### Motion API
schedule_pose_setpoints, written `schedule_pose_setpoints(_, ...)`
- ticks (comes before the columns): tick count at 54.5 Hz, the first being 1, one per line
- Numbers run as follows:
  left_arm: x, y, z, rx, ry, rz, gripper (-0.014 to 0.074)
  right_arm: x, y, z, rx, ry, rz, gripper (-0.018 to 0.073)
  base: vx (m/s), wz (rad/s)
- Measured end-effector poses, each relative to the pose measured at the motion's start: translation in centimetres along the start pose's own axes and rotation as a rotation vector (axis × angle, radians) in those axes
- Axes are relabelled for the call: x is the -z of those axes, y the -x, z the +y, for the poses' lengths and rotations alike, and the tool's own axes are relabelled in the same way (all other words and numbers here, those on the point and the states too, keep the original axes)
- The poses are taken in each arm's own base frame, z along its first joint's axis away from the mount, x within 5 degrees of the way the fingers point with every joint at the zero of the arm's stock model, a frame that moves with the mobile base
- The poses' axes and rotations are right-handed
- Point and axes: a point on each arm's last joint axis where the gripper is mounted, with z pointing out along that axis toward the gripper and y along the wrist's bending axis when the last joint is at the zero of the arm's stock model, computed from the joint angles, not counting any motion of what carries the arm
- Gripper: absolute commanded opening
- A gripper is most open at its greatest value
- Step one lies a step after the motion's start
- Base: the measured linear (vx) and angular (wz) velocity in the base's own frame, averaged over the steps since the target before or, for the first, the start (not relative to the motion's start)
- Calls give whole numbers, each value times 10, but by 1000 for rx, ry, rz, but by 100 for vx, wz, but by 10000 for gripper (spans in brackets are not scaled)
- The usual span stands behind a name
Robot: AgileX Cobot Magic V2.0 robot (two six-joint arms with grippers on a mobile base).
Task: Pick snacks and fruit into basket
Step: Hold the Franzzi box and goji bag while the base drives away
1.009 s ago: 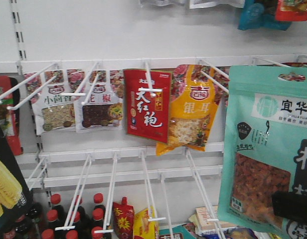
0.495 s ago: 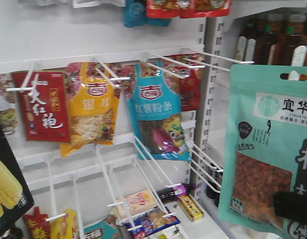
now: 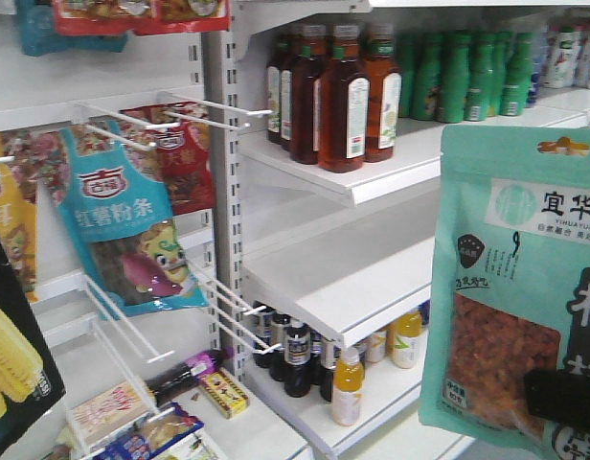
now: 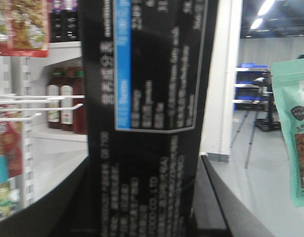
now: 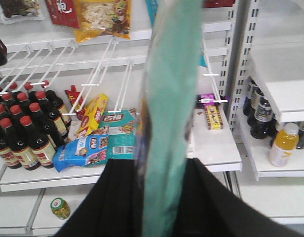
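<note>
Two grippers, each closed on a snack. Right gripper (image 5: pixel 162 197) clamps the pouch (image 5: pixel 172 84) near its lower edge, jaws narrowed to its thickness; left gripper (image 4: pixel 142 202) grips the corn box (image 4: pixel 152 74), jaws spread to its width. Both snacks are held before store shelves (image 3: pixel 372 278). Front view shows brown bottles (image 3: pixel 338 96) above and a blue packet (image 3: pixel 123 240) on hooks (image 3: pixel 218 105) at left; only the right wrist view shows red-capped bottles (image 5: pixel 23 128) on a lower shelf (image 5: pixel 216 153).
</note>
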Motion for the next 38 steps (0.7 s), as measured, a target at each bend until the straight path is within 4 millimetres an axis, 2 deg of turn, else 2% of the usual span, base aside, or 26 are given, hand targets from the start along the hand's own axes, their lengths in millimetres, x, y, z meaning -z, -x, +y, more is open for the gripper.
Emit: schedule_pose_setpoints(38,0,0,0,0,0,0,-7,0,0,0,0,0,0,-8,1,-65)
